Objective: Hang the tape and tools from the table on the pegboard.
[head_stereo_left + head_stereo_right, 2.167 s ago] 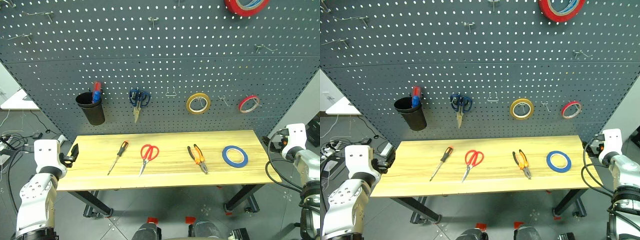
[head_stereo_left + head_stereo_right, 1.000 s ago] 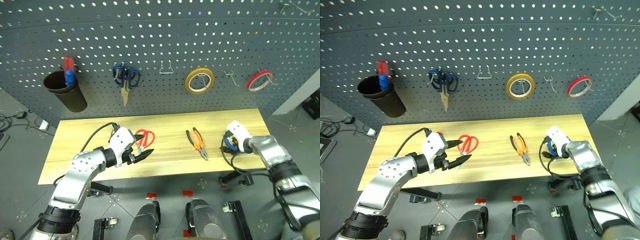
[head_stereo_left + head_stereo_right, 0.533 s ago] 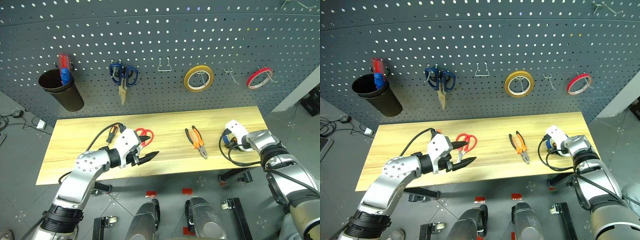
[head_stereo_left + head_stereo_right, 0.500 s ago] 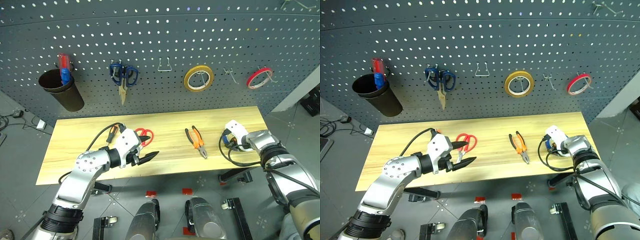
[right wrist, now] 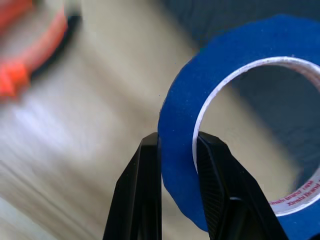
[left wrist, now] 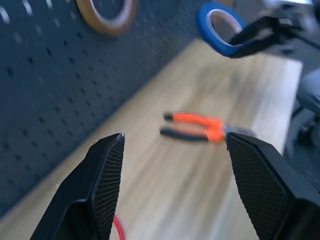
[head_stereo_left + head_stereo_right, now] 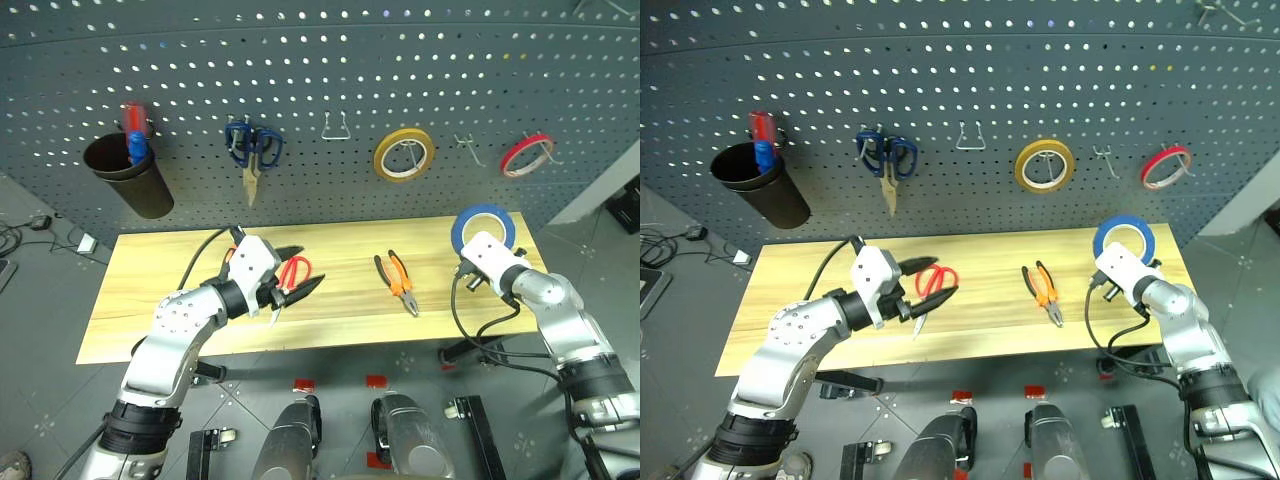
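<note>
**Blue tape lifted off the worktop**

The left gripper (image 7: pixel 300 291) is level above the pale wood worktop (image 7: pixel 150 300), its ridged black fingers (image 6: pixel 105 185) wide apart and holding nothing. Just under it lie the slim screwdriver (image 7: pixel 232 255) and the red-handled scissors (image 7: pixel 293 273). The orange-handled pliers (image 7: pixel 398 283) lie flat in the middle. At the right, the right gripper (image 5: pixel 177 150) pinches the rim of the thin flat blue tape (image 7: pixel 483 226), which stands upright in front of the dark perforated pegboard (image 7: pixel 330 70).

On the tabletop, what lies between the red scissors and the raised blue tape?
The orange pliers lie between the red scissors and the blue tape; otherwise bare table. Seen in both head views.
</note>
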Controlling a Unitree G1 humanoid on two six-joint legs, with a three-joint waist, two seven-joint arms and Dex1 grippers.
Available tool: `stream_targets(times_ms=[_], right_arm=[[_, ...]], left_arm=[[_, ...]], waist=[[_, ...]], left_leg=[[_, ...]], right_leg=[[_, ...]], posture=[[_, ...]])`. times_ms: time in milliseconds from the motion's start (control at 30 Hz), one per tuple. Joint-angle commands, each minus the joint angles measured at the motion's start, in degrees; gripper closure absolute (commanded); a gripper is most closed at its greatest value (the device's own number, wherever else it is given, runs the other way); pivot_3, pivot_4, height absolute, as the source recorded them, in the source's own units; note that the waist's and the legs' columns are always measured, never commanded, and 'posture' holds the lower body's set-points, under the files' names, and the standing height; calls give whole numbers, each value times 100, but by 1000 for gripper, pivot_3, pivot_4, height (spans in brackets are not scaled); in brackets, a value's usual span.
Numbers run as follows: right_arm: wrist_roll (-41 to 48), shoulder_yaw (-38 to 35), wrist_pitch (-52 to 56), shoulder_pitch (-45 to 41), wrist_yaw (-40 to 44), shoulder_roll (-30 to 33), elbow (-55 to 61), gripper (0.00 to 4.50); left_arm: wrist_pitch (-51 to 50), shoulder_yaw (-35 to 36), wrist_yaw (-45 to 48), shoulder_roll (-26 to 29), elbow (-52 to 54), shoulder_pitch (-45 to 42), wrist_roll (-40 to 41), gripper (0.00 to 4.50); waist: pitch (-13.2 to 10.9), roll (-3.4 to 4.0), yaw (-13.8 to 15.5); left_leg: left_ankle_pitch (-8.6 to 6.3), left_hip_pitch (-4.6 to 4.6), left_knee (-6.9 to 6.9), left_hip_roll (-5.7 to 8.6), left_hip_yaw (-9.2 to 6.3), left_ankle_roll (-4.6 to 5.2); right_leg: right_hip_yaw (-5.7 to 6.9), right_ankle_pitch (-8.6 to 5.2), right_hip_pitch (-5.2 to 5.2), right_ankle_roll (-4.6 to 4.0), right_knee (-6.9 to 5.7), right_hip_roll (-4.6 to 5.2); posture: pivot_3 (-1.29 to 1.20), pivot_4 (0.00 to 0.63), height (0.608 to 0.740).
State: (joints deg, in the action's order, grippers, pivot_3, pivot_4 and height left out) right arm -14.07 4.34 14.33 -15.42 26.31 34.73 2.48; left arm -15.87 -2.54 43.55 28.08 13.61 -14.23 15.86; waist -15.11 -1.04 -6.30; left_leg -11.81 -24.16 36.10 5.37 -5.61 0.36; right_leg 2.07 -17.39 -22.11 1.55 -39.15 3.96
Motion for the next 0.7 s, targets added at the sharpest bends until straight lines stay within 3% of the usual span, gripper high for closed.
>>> stream_targets(times_ms=[33,200,633,667,700], right_arm=[[-230,-264,13,228,-423,-109,1207,3834],[-110,-362,-94,-179,-590,-331,1352,3834],[707,-353,-926,-2000,-227,-623,-1546,3834],[746,-369,-930,-2036,-248,-662,-1590,3100],[779,-381,-928,-2036,-262,-698,-1585,2820]], left_arm=[[155,62,-134,-127,40,-291,33,1103],[155,-7,-181,-340,-232,-780,27,1103],[270,-42,-221,-434,-560,-965,-133,1103],[268,-16,-230,-418,-569,-945,-136,1103],[260,11,-248,-400,-577,-918,-145,1103]], waist=[[0,0,-24],[0,0,-33],[1,-1,-68],[1,-1,-77],[1,-1,-83]], left_leg=[[0,2,1,0,1,0],[5,12,7,0,2,10],[29,15,5,-3,27,10],[29,15,5,-3,28,10],[29,15,5,-4,28,10]], right_leg=[[-2,4,1,8,0,0],[-9,38,5,16,1,-5],[-32,62,1,6,8,-8],[-34,62,0,6,8,-8],[-34,62,0,6,8,-9]], posture=[[-277,206,740],[-290,205,740],[-277,196,740],[-277,196,740],[-269,193,740]])
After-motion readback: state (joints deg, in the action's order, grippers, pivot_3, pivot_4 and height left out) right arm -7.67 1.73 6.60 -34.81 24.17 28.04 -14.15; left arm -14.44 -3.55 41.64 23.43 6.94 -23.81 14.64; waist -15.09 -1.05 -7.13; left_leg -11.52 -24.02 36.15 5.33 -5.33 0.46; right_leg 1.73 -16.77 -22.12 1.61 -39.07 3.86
